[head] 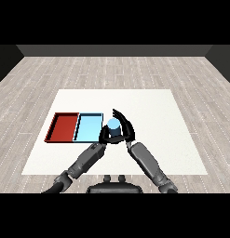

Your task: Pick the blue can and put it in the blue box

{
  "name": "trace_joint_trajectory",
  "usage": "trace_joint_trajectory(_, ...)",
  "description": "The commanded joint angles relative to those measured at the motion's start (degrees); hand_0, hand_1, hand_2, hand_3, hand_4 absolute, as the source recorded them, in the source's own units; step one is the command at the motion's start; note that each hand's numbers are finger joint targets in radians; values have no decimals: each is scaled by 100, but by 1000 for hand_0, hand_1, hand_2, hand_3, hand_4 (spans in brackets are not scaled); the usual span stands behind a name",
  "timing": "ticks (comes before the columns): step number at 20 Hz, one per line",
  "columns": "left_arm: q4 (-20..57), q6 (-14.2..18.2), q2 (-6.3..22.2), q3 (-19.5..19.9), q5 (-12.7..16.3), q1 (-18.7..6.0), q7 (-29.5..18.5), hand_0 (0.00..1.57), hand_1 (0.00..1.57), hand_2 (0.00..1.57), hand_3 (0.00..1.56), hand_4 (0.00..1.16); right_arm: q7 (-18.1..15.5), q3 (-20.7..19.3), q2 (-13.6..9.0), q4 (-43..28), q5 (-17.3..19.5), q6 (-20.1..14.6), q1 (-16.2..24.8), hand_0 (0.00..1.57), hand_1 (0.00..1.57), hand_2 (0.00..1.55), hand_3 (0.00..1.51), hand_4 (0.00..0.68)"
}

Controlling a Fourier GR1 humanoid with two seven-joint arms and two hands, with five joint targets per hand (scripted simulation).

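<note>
Blue can (113, 125) upright, just right of light blue tray (88, 128), not yet inside. Right hand (126, 127) curled round can from right side, fingers arching over its top. Left hand (105, 135) close against can's lower left; fingers look bent, but cannot tell if it grips. Red tray (63, 126) beside blue one, further left. Pick seemingly done; whether can is lifted off white table (153, 116) unclear. Left: carry over rim, release.

A bare test room, lab-like: a white table (135, 100) stands on a grey plank floor (111, 69); a dark wall (111, 50) runs behind the table's far edge.
</note>
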Motion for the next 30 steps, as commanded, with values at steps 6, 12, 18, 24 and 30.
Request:
trace_joint_trajectory(6,-290,191,106,398,-391,43,422,1571,1571,1571,1537,1155,-297,-655,-309,-836,-187,567,795,0,0,0,0,0)
trace_joint_trajectory(12,-449,367,678,490,-663,55,454,1571,1571,1571,1535,1151,-907,-1583,-246,-1113,-1067,795,1247,0,0,0,0,0)
trace_joint_trajectory(18,-69,556,1203,981,-899,-341,1022,1571,1571,1571,1523,1152,-929,-1792,-261,-1271,-1288,974,1608,0,0,0,0,0)
trace_joint_trajectory(24,690,949,1690,800,-1392,-526,1736,1571,1571,1571,1504,1115,-1018,-2326,-663,-1073,-1740,1538,2035,0,0,0,0,0)
trace_joint_trajectory(30,2142,674,1967,640,-1746,-1118,2776,1571,1571,1520,1403,999,-1117,-2469,-556,-579,-1732,1531,1498,0,0,0,0,0)
